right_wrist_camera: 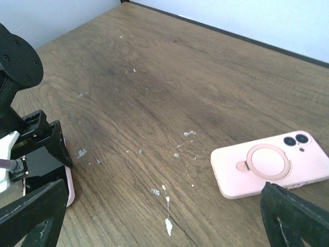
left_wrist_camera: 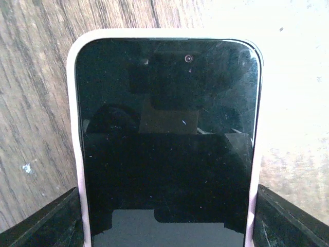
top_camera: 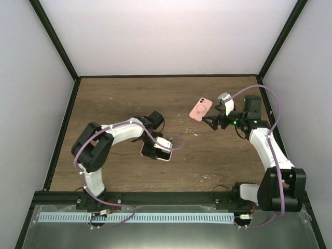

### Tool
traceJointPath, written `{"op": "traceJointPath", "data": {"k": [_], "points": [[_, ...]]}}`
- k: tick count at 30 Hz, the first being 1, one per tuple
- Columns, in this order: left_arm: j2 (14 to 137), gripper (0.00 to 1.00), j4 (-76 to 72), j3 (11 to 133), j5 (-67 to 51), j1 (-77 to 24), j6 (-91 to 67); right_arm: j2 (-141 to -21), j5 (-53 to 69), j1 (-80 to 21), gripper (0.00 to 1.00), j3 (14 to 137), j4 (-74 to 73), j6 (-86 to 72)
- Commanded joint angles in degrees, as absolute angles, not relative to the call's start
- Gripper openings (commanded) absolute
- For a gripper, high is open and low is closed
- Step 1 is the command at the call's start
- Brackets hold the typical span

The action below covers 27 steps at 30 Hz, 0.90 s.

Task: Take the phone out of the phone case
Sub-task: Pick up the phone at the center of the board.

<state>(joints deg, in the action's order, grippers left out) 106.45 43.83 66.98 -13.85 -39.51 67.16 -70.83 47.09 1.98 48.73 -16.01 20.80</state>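
A phone [left_wrist_camera: 167,128] with a black screen and a pale pink rim lies face up on the wooden table. My left gripper [left_wrist_camera: 167,206] is shut on it, one finger on each long side. It also shows in the top view [top_camera: 165,154] and at the left of the right wrist view [right_wrist_camera: 43,167]. A pink phone case [top_camera: 201,109] lies back up further right, with a ring stand and two dark camera openings [right_wrist_camera: 270,164]. My right gripper [right_wrist_camera: 163,190] is open and empty well above the table. The case lies just in front of its right finger [right_wrist_camera: 293,216].
The wooden table [top_camera: 129,98] has white scuff marks near the middle [right_wrist_camera: 167,198]. A black frame and white walls enclose it at the back and both sides [top_camera: 166,76]. The left arm's purple cable [top_camera: 179,141] loops beside the phone.
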Motion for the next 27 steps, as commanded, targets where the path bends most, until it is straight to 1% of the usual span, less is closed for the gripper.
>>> {"op": "traceJointPath", "data": {"k": [1,5,8,11,13,15,20,25,27], "points": [[99.6,0.54,43.48,66.16,-21.64,-38.27,62.02,-70.3,51.59,2.22,1.0,52.77,-19.11,26.45],[93.15,0.51,43.84,65.5,-28.6,-36.27,57.71,-68.18,59.0,1.69,1.0,53.32,-22.08,39.47],[88.42,0.49,39.84,63.89,-29.69,-35.71,51.92,-71.17,55.32,-0.78,1.0,58.25,-24.74,41.29],[83.88,0.49,30.56,61.69,-25.39,-34.91,42.19,-74.79,52.76,-3.68,1.0,63.7,-25.24,33.43],[81.38,0.49,23.95,60.59,-21.42,-33.68,35.48,-77.02,52.79,-6.19,1.0,67.41,-24.26,22.86],[79.73,0.5,19.93,60.78,-19.28,-32.19,30.63,-78.6,52.52,-8.62,1.0,68.62,-21.02,14.45],[78.96,0.49,18.18,64.42,-14.21,-30.85,24.98,-81.96,49.8,-15.15,1.0,69.67,-11.65,-2.4],[78.54,0.49,17.19,66.08,-11.87,-30.84,21.37,-84.31,46.57,-21.5,1.0,71.27,-8.28,-11.43],[78.41,0.49,16.81,66.54,-11.47,-30.85,19.75,-84.5,45.72,-22.54,0.97,70.85,-5.33,-15.78]]}}
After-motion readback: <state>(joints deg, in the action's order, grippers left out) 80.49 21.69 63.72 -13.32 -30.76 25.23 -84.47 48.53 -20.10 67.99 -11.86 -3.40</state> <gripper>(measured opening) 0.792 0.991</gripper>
